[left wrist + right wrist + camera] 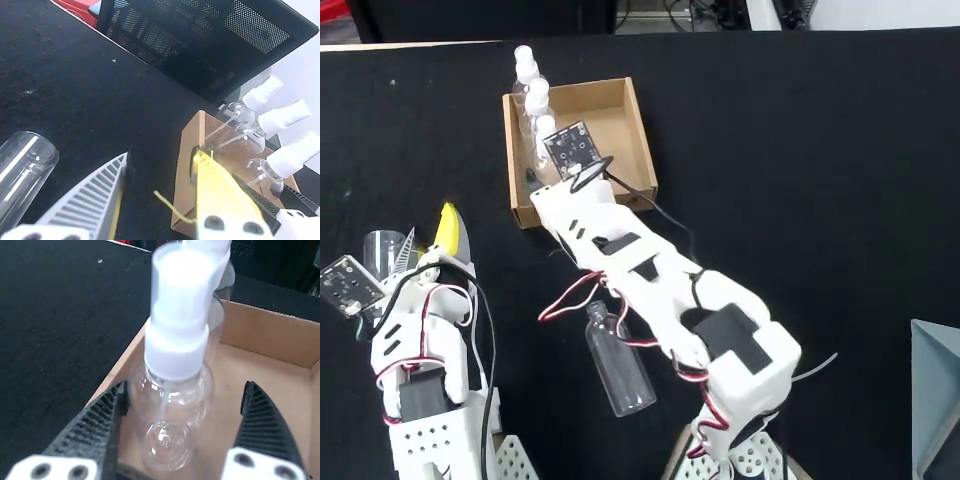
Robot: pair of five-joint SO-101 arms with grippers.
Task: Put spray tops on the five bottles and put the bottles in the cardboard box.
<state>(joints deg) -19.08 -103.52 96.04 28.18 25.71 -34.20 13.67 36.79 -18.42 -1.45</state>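
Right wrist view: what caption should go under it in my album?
Open pincer around a spray-topped bottle standing inside the cardboard box.

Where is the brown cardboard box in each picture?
High view: the brown cardboard box sits toward the table's far edge, left of centre.
Left wrist view: its side wall stands just behind the yellow finger.
Right wrist view: its far wall rises behind the nearest bottle.
Shared landmark: the clear bottles with white spray tops standing inside it.
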